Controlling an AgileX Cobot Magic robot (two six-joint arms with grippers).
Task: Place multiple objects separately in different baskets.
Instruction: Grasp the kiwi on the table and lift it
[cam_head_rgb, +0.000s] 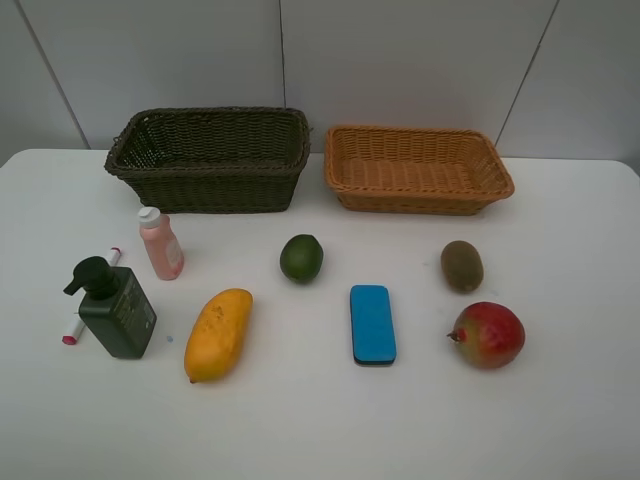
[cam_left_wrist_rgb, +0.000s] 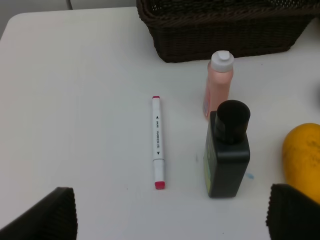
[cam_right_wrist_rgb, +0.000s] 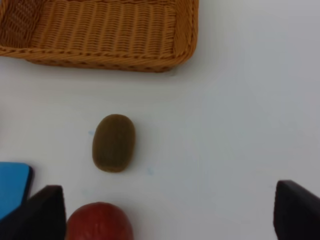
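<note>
Nothing sorted yet: all eight items sit on the tabletop, nothing showing in either basket.
High view: dark basket and orange basket sit side by side at the far edge; pink bottle, pump bottle and marker toward the left edge, yellow mango, lime and blue eraser mid-tabletop, kiwi and red mango toward the right. Left wrist view: left pincer spread wide, empty, over the marker (its print too small to read). Right wrist view: right pincer equally wide, holding nothing, near the kiwi.
</note>
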